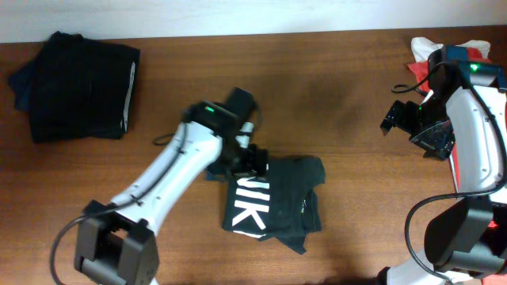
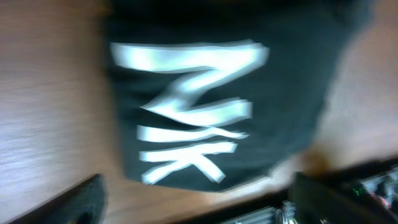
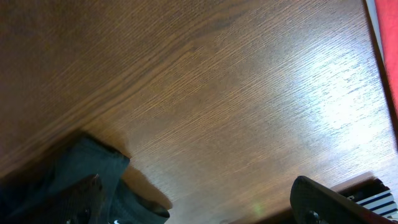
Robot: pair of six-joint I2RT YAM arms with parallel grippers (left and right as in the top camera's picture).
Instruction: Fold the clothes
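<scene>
at the far left of the table (image 1: pixel 333 95) lies a folded stack of dark clothes (image 1: pixel 79 87), well away from both claws.

toward the middle, the left claw (image 1: pixel 255 158) sits at the far-left corner of the black t-shirt (image 1: pixel 289 186). whether it touches the cloth cannot be told from overhead. in its own wrist view the left claw (image 2: pixel 196 202) has its two fingers (image 2: pixel 81 199) spread wide at the bottom corners of the picture, gripping nothing. the t-shirt (image 2: pixel 292 81) fills the view beyond them.

the shirt lies as a rumpled, partly folded block near the front middle of the table, with a loose flap trailing at its near right. it looks a little longer from far to near than from side to side.

big white block letters (image 1: pixel 252 207) on it read "nik". they are turned sideways, running from the far edge toward the near edge along the shirt's left side. the wrist view shows the same letters (image 2: pixel 186 106), blurred.

at the right, the right claw (image 1: pixel 396 117) hangs over bare wood, well apart from the shirt. its wrist view shows the claw (image 3: pixel 193 205) spread wide and empty, with a dark cloth corner (image 3: pixel 56 174) at lower left; which garment that is cannot be told.

red and white clothes (image 1: pixel 432 51) lie at the far-right corner.
</scene>
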